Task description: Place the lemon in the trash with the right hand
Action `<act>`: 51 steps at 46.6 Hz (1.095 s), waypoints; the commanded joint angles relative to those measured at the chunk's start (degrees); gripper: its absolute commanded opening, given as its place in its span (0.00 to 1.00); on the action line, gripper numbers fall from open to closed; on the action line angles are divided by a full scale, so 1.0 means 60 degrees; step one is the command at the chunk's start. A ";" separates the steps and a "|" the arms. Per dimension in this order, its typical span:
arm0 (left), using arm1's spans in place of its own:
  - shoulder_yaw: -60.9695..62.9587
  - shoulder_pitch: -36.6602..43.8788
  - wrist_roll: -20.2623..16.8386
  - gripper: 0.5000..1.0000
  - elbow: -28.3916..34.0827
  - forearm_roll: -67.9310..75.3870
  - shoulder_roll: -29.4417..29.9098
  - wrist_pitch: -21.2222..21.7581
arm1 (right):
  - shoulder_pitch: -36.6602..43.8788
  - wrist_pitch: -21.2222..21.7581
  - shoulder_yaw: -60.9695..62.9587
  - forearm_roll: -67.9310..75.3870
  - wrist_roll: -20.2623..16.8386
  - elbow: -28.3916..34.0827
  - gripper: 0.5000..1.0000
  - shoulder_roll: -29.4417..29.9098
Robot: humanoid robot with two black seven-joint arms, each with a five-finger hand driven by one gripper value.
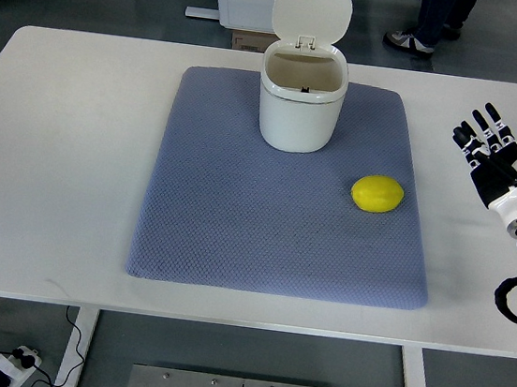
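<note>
The right hand [493,152] hung over the bare white table [64,160] near its right edge, the arm coming in from the lower right. Its dark fingers [479,128] were stretched out and a little apart, pointing toward the far side of the table, and they held nothing. Well to its left the lemon [377,193] lay on the blue-grey mat [236,219], toward the mat's right side, apart from the hand. Further in and toward the back of the mat stood the white trash bin [296,108], upright, its lid [312,13] flipped up and back so the mouth was open. The lemon sat near the bin's front right, not touching it. Beyond the table's far edge a person's shoes [409,42] showed on the floor.
</note>
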 commanded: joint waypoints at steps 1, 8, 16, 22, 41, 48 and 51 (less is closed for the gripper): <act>0.0002 0.0000 0.0000 1.00 -0.0003 0.0009 0.0000 0.0000 | -0.0062 0.0013 0.0000 0.0000 -0.0001 0.0004 1.00 0.0018; 0.0002 0.0015 0.0000 1.00 -0.0003 0.0009 0.0000 0.0000 | -0.0077 0.0013 0.0000 0.0000 0.0014 0.0004 1.00 0.0003; 0.0002 0.0015 0.0000 1.00 -0.0003 -0.0006 0.0000 0.0000 | -0.0063 0.0013 0.0000 0.0000 0.0014 0.0004 1.00 -0.0012; -0.0028 0.0073 0.0000 1.00 0.0011 -0.0021 0.0000 0.0000 | -0.0063 0.0028 0.0000 0.0000 -0.0001 0.0004 1.00 -0.0041; -0.0027 0.0147 0.0000 1.00 0.0011 -0.0006 0.0000 0.0000 | -0.0033 0.0057 -0.0029 0.0000 -0.0016 0.0019 1.00 -0.0246; -0.0028 0.0147 0.0000 1.00 0.0011 -0.0021 0.0000 0.0000 | -0.0019 0.0072 -0.0059 0.0000 -0.0016 0.0033 1.00 -0.0319; -0.0028 0.0147 0.0000 1.00 0.0011 -0.0021 0.0000 0.0000 | -0.0019 0.0072 -0.0059 0.0000 -0.0030 0.0033 1.00 -0.0334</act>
